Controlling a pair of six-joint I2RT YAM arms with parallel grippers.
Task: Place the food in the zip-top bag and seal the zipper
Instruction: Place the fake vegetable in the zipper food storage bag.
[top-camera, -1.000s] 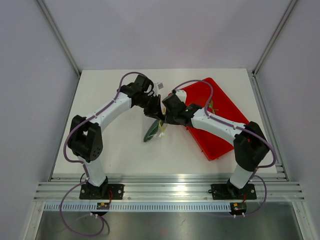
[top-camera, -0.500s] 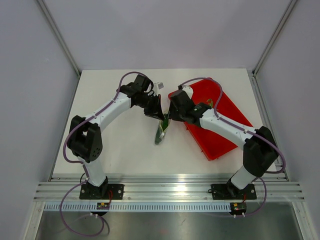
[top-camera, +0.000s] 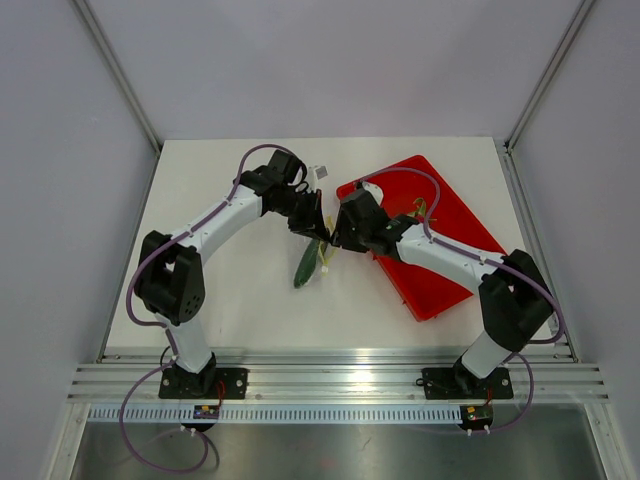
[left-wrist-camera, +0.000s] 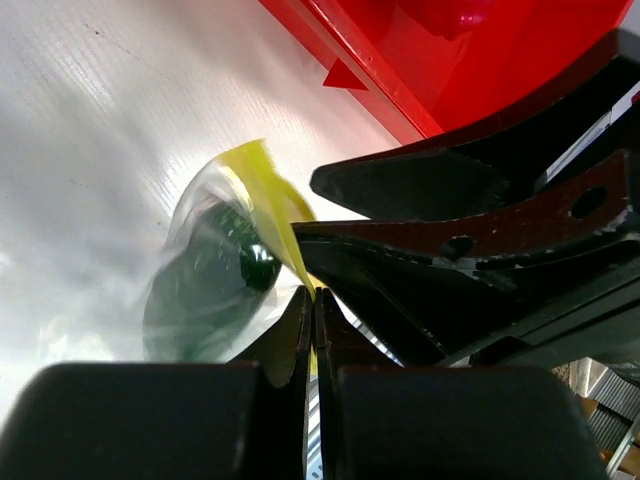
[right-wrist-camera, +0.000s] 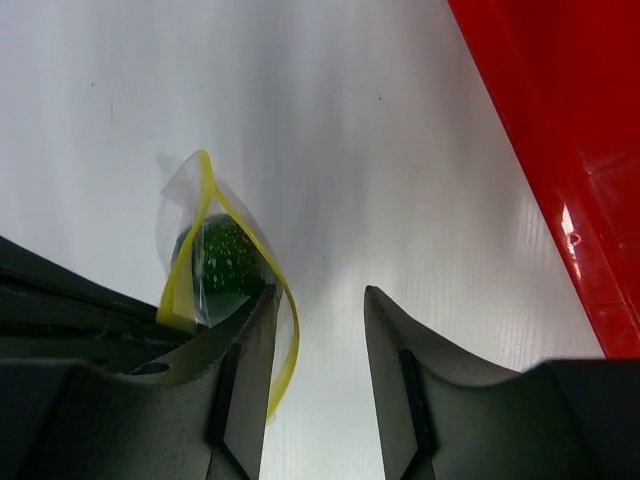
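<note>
The food (right-wrist-camera: 225, 262) inside the zip-top bag (right-wrist-camera: 181, 200), zipper (left-wrist-camera: 265, 190) pinched by the left hand (left-wrist-camera: 312, 300) (right hand (right-wrist-camera: 320, 300) spread, just beside)

White desk (top-camera: 240, 300), seen from above and enclosed on three sides by pale grey panels (top-camera: 330, 60) with metal corner posts (top-camera: 120, 75). A red plastic tray (top-camera: 455, 225) lies on the desk's 3 o'clock half, turned so that one corner points toward 12 o'clock. Its raised rim also shows in both wrist views. Inside the tray, toward 12 o'clock, are the green leaf tips of a dragon fruit (top-camera: 421, 210), the rest mostly hidden. A small white tag (top-camera: 320, 171) sits at 10 o'clock from the tray, apart from it. A ribbed aluminium rail (top-camera: 340, 380) runs along the desk's 6 o'clock edge.
</note>
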